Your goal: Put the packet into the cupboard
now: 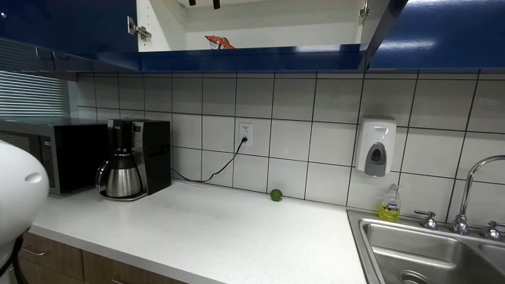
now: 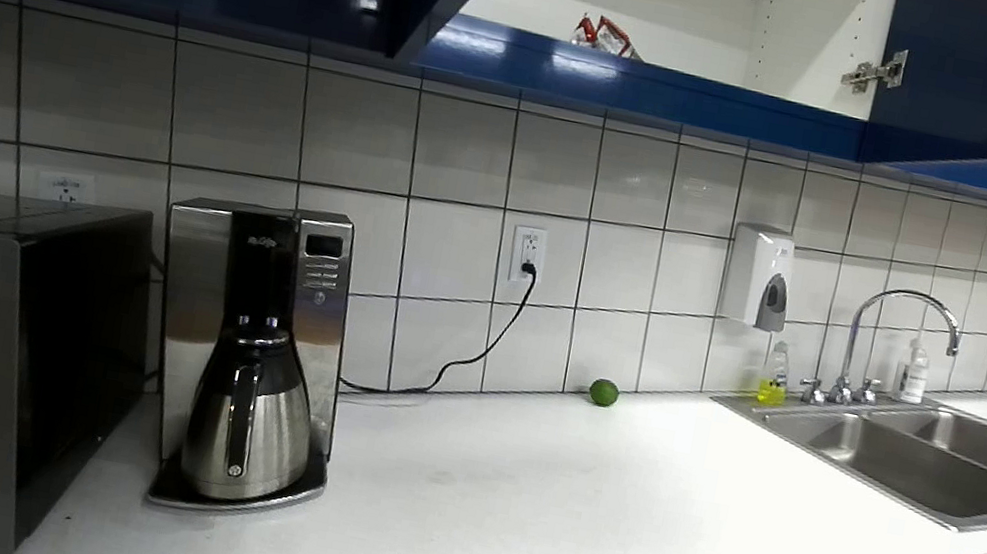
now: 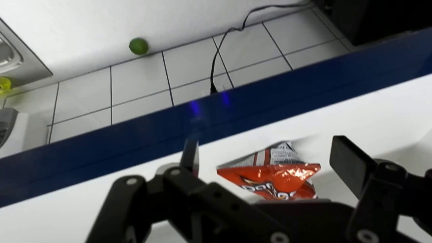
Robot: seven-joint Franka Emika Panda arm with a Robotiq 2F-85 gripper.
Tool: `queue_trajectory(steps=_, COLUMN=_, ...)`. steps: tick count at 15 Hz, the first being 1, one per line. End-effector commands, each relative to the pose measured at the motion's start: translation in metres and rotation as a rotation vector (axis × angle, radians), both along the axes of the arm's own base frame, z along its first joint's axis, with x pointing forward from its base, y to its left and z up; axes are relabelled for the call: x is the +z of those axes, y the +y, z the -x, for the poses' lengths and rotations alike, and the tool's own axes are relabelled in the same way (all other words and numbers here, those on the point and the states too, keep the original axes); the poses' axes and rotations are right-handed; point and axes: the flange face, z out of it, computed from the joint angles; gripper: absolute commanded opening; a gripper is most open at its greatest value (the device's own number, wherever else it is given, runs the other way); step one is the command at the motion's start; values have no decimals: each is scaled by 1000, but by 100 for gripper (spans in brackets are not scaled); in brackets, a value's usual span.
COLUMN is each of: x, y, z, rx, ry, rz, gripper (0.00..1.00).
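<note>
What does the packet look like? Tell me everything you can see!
The packet is a shiny, crumpled bag that looks like thin plastic. One side is orange-red with big letters starting "Dor"; another is silvery, with red stripes and tiny print. It slumps at a tilt inside the open cupboard, seemingly resting on the white floor. In both exterior views, the blue edge hides its bottom. The gripper hangs open above it, not touching. I can't tell whether the packet is sealed.
</note>
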Motion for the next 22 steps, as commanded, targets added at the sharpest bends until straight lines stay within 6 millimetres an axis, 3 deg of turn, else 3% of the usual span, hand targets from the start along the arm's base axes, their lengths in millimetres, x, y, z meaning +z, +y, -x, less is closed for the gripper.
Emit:
queue_trajectory(steps=1, x=-26, y=-5, z=21, rx=45, ry=109, rz=6, gripper=100)
queue_trajectory(steps=8, x=-103, y=-18, z=37, rx=92, ry=307, rz=30, gripper=100)
queue_trajectory(steps=16, x=-199, y=-32, z=62, rx=214, ry=433, rz=36, gripper=100)
queue_trajectory(steps=22, x=-258, y=-39, z=73, rx=261, ry=508, rz=51, gripper=100)
